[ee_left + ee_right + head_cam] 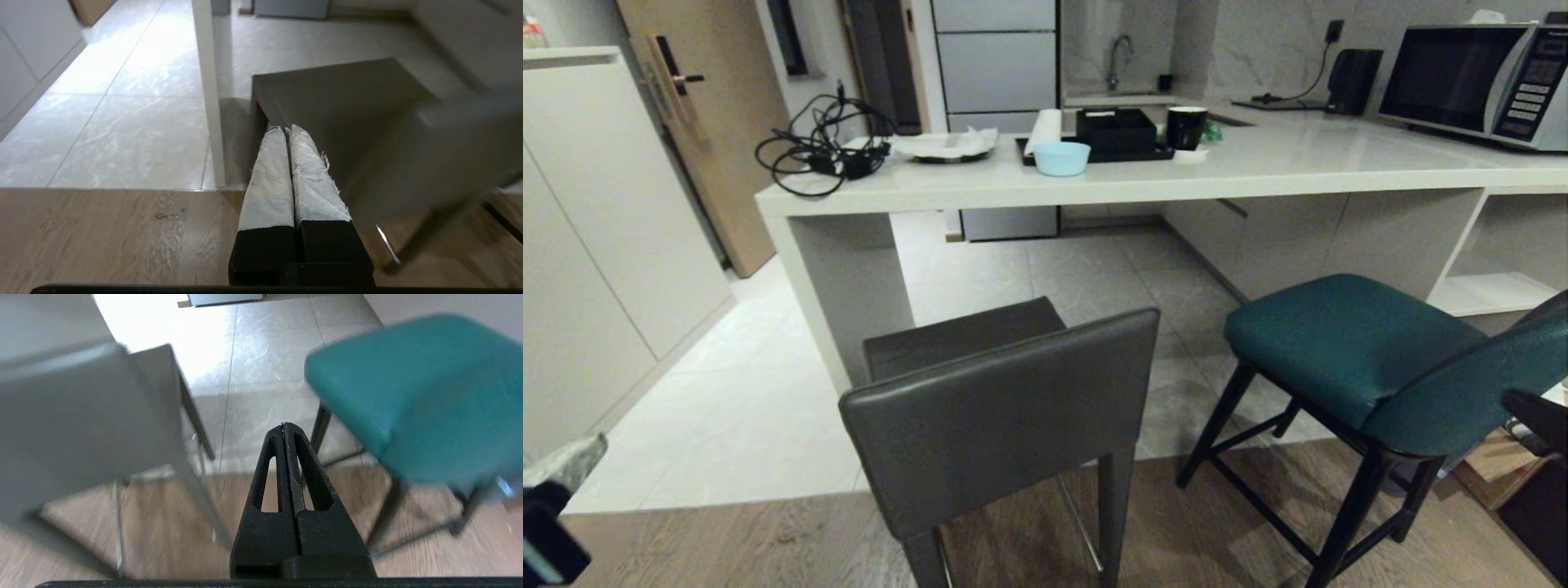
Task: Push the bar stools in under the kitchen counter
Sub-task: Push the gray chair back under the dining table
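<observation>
No readable text — the microwave (1478, 82) panel's markings are illegible.

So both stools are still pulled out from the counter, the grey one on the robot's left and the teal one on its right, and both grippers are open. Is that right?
Not quite: both grippers are shut. The left gripper shows its fingers pressed together in the left wrist view, and the right gripper likewise in the right wrist view. The grey stool and teal stool do stand out from the counter.

Pale glossy floor tiles (752, 408) met wood flooring (768, 547) nearer me. A wooden door (711, 122) stood left, beside white cabinets (596, 229).
</observation>
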Controlling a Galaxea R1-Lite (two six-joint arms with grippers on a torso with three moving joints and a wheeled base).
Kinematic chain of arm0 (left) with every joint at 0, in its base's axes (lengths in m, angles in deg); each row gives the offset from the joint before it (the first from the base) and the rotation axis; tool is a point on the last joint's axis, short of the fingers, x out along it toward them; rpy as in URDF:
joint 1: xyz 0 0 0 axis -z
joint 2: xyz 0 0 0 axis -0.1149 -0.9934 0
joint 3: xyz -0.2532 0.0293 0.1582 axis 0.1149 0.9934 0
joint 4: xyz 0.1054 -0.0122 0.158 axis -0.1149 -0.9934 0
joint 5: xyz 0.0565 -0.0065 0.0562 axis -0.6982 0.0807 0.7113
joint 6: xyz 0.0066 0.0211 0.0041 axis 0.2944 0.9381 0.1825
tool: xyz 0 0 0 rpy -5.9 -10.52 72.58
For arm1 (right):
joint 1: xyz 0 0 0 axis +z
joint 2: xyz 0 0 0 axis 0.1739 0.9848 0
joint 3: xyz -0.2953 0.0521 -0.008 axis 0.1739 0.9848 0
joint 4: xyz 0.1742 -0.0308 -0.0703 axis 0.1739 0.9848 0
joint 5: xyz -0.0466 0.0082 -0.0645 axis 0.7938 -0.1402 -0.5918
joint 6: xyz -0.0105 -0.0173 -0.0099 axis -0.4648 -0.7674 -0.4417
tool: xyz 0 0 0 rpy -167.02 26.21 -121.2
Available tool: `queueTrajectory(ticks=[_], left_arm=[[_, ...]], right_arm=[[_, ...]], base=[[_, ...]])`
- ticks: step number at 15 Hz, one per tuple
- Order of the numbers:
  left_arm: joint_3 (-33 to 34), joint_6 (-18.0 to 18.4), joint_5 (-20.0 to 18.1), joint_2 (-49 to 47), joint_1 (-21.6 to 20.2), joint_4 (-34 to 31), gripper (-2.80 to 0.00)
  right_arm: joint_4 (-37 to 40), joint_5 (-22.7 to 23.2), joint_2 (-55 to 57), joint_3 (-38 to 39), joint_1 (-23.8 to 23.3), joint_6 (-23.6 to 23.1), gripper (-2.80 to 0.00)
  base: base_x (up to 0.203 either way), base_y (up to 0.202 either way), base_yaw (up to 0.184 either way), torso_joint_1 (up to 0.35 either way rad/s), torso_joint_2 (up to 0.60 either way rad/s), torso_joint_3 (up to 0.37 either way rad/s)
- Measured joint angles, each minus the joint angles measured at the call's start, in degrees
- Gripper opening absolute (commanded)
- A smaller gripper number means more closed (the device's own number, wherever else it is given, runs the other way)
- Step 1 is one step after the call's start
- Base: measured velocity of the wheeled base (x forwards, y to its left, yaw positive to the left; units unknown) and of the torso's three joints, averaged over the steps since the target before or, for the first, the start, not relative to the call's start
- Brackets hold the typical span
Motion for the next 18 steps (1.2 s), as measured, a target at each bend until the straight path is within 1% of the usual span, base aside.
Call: queueTrajectory(ticks=[2,4,6,8,10,11,14,17,18], left_arm=[[0.1,-1.2,5.3,-14.4,3.6,13.0,-2.80],[1.4,-3.5,11.5,-28.5,8.6,26.7,-2.80],[3.6,-5.2,17.2,-40.5,12.5,39.6,-2.80],[5.9,-6.7,20.6,-50.5,14.8,49.5,-2.80],[7.8,-8.2,22.7,-57.0,17.0,54.7,-2.80],[8.5,-8.5,23.0,-58.9,17.5,55.3,-2.80],[10.2,-8.6,23.1,-61.2,18.1,55.4,-2.80],[10.7,-9.5,24.3,-61.8,20.4,55.4,-2.80],[11.0,-9.8,24.8,-61.9,21.4,55.3,-2.80]], right_arm=[[-11.8,-0.8,14.1,-3.3,1.1,-0.2,-2.80],[-21.5,-1.8,27.0,-8.6,3.0,-0.1,-2.80],[-27.1,-2.3,37.5,-15.5,4.8,0.4,-2.80],[-28.9,-2.0,45.9,-21.5,6.8,1.9,-2.80],[-29.5,-1.6,53.3,-27.7,9.3,2.9,-2.80],[-29.7,-1.4,56.8,-31.1,10.9,3.1,-2.80],[-29.6,-1.3,64.8,-40.0,16.0,3.3,-2.80],[-27.8,-1.3,70.9,-47.5,18.7,3.3,-2.80],[-27.3,-1.2,72.4,-49.0,19.2,3.4,-2.80]], base=[[0.000,0.000,0.000,0.000,0.00,0.000],[0.000,0.000,0.000,0.000,0.00,0.000],[0.000,0.000,0.000,0.000,0.00,0.000],[0.000,0.000,0.000,0.000,0.00,0.000],[0.000,0.000,0.000,0.000,0.00,0.000],[0.000,0.000,0.000,0.000,0.00,0.000],[0.000,0.000,0.000,0.000,0.00,0.000],[0.000,0.000,0.000,0.000,0.00,0.000],[0.000,0.000,0.000,0.000,0.00,0.000]])
